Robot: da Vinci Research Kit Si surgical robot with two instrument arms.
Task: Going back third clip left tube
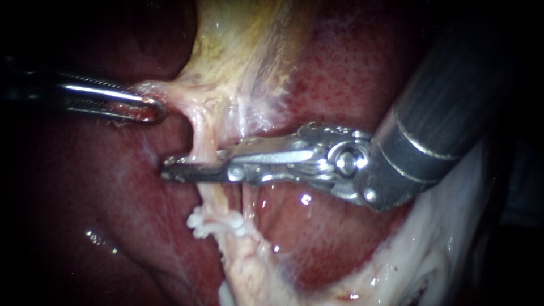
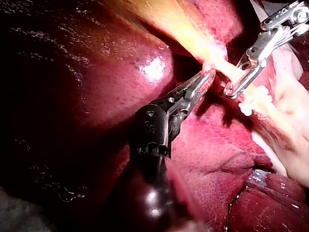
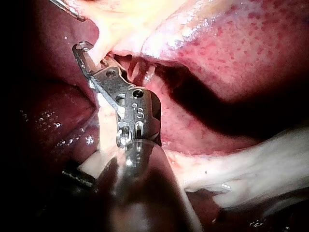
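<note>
The pale, glistening left tube (image 1: 203,148) lies between the barely parted jaws of the right instrument (image 1: 181,169), whose steel shaft slants in from the upper right over the red liver (image 1: 102,204); a white knobbly lump (image 1: 218,224) sits on the tube just below. The left instrument (image 1: 148,107) reaches in level, jaws clamped on a pale tissue fold (image 1: 173,93) under the yellowish gallbladder (image 1: 243,39).

Tube (image 1: 203,133) below gallbladder (image 1: 238,51), over liver (image 1: 113,215)
</note>
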